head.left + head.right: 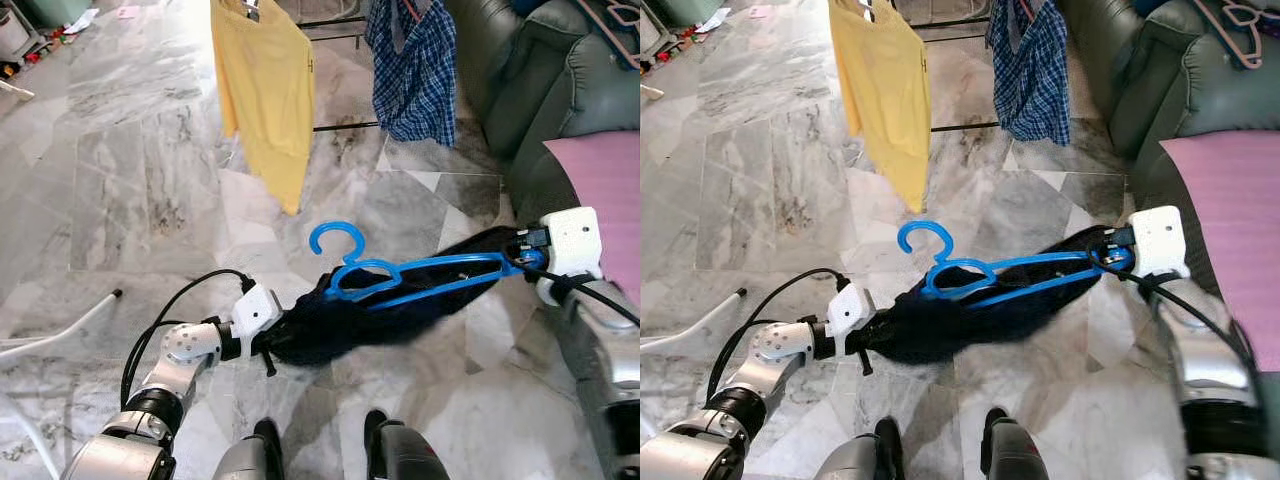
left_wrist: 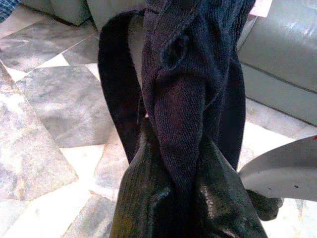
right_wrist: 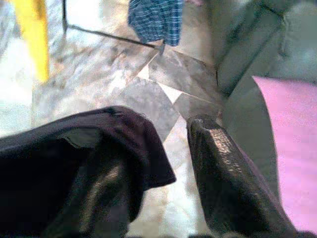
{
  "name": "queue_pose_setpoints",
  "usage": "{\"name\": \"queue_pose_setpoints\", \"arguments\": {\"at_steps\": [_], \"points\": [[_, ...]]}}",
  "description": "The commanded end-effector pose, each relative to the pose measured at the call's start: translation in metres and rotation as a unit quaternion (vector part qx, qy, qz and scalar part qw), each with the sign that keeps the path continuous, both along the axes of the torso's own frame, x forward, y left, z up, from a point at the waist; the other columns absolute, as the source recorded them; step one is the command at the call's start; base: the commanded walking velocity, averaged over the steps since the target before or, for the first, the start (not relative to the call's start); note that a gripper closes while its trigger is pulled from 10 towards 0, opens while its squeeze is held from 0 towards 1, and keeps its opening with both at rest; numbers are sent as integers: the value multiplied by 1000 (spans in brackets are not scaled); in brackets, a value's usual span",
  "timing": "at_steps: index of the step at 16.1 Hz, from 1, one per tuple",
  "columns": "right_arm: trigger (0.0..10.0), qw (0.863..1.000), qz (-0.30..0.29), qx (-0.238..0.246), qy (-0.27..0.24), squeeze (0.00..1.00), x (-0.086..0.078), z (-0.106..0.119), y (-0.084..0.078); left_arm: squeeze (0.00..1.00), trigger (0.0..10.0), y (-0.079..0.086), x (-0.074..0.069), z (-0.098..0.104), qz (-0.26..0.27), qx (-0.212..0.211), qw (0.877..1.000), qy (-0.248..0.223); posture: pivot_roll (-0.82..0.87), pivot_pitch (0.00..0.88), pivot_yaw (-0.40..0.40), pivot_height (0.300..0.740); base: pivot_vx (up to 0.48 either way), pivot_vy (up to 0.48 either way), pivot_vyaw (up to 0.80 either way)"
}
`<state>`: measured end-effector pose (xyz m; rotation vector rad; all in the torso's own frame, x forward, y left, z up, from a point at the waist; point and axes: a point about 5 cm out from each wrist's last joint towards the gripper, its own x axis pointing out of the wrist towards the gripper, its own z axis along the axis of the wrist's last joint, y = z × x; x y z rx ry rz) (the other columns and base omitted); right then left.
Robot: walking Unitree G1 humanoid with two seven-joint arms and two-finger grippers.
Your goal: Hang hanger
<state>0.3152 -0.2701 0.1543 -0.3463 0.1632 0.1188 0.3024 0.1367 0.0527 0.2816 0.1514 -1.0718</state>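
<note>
Marble floor (image 1: 120,170) w/ grey veining fills the head views; drying rack far ahead carries a yellow shirt (image 1: 268,95) and a plaid shirt (image 1: 412,70), green sofa (image 1: 530,90) w/ pink cushion (image 1: 605,190) far right. Between my arms, near centre, the blue hanger (image 1: 400,280) sits threaded into a dark garment (image 1: 380,315), hook up and leaning left. Left gripper (image 1: 272,350) is clamped on the garment's left end. Right gripper (image 1: 520,258) sits at the hanger's right tip.

Left wrist: fingers (image 2: 148,198) pinched tight around bunched dark knit fabric, sofa behind.

Right wrist: fingers (image 3: 228,173) spread apart, garment draped over one finger; can't tell if anything's truly gripped.

My read: keep the garment taut, lift both arms level, walk fwd, aim the hook at a free bit of rack rail btwn the two shirts.
</note>
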Motion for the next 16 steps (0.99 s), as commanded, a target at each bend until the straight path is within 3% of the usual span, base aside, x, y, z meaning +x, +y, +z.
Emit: {"name": "queue_pose_setpoints", "arguments": {"at_steps": [1,2,5,8,9,10,12,13,15,16], "points": [[10000,998,46,-12,30,1000,-7,-4,6,0,0,14,1,-3,42,0,999,13,-229,278,91,740,0,0,0],[10000,998,57,-4,36,1000,-8,-4,8,0,0,14,1,-3,43,0,999,12,-230,277,92,740,0,0,0],[10000,974,192,15,117,1000,-33,-14,24,0,0,15,3,-2,57,-3,998,13,-224,276,97,740,0,0,0],[10000,958,240,21,157,1000,-47,-14,22,0,0,18,5,-1,63,-5,998,15,-219,272,102,740,0,0,0],[10000,955,244,-8,167,1000,-50,-13,17,0,0,20,7,1,73,-9,997,16,-216,269,104,740,0,0,0],[10000,969,200,-26,142,1000,-41,-8,7,0,0,22,8,2,77,-10,997,15,-217,266,105,740,0,0,0],[10000,974,186,-44,121,1000,-38,-3,2,0,0,23,11,5,84,-13,996,14,-215,264,106,740,0,0,0],[10000,990,55,-112,60,1000,-19,4,-21,0,0,23,12,6,81,-9,997,12,-218,264,107,740,0,0,0],[10000,995,-16,-97,8,1000,-12,12,-30,0,0,24,13,7,84,-8,996,11,-218,262,108,740,0,0,0],[10000,998,-40,-52,-25,1000,-11,12,-27,0,0,25,14,7,93,-7,996,10,-219,261,111,740,0,0,0]]}}
